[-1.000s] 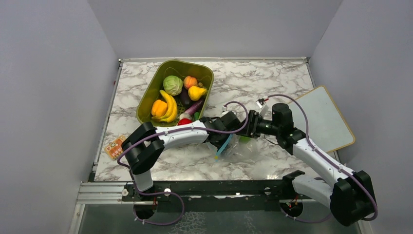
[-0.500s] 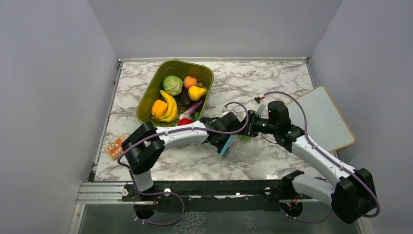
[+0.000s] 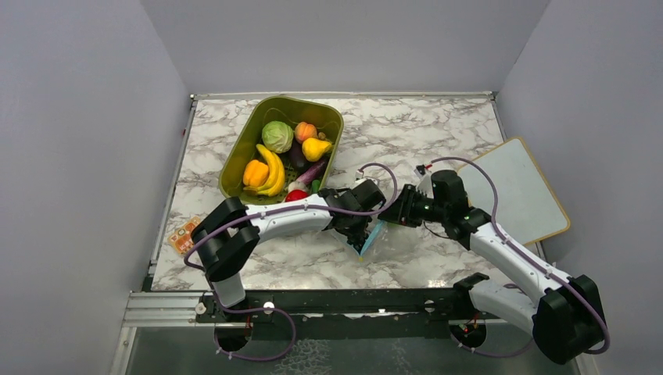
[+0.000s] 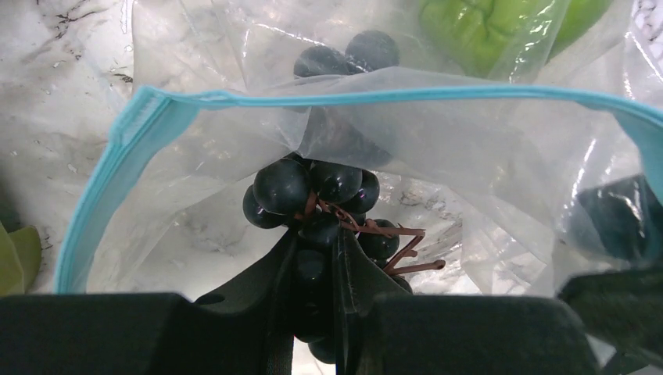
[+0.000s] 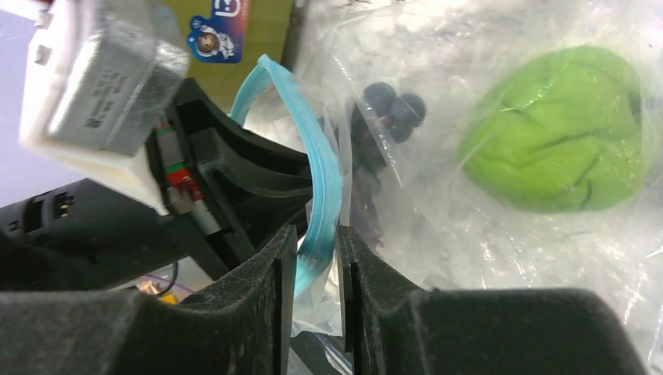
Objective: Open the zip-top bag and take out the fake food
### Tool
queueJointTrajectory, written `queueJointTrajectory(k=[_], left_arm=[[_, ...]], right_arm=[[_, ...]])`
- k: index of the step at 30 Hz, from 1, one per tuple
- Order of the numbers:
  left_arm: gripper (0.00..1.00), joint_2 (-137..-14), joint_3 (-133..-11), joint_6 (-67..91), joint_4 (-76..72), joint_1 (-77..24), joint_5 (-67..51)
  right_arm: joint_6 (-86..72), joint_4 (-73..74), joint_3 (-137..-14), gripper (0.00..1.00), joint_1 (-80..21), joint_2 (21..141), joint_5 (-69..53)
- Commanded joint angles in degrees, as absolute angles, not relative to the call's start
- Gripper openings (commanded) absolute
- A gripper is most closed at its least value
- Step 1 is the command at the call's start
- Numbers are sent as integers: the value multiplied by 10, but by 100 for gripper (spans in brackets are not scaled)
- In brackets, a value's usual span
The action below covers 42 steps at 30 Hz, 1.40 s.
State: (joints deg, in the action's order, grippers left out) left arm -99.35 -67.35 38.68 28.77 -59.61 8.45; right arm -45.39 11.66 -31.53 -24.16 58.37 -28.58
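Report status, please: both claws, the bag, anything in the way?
Left claw shut on grapes in zip-top bag; right claw closing on teal zipper strip. Mouth open; grape bunch and green piece inside. Nothing blocks the mouth.

right tool (image 5: 315,239) | closing on zip-top bag (image 5: 438,226) rim | green fake food (image 5: 563,133) inside

The left arm (image 3: 289,215) was stretched low from its base at the near edge of the tabletop toward the middle. The left gripper (image 4: 314,258) was turned downward, its jaws set close together on the grapes in the zip-top bag (image 5: 320,195). The right arm (image 3: 508,254) was reached leftward from the near right corner, and the right gripper (image 5: 314,238) was closing on the bag's blue strip, just beside the left one.
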Motion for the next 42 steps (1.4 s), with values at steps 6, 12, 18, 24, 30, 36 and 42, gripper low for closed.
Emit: queueJointTrajectory(k=[6,12,18,24,30,36,42], left_arm=[[0,-968,-674,384,289,-597,100],[0,-945,-673,390,294,-597,123],[0,-922,-683,387,295,-597,134],[0,-918,-700,364,308,-597,103],[0,-938,-749,250,367,-596,-25],[0,-922,-775,238,392,-594,-83],[0,-935,-778,337,339,-586,-66]], right_arm=[[-444,136,-306,17,-240,579,-243],[-426,164,-288,15,-240,587,-215],[-432,158,-243,15,-240,568,-220],[-436,188,-230,15,-240,537,-171],[-441,221,-253,15,-240,498,-112],[-432,210,-267,15,-240,473,-106],[-437,139,-253,15,-240,466,-227]])
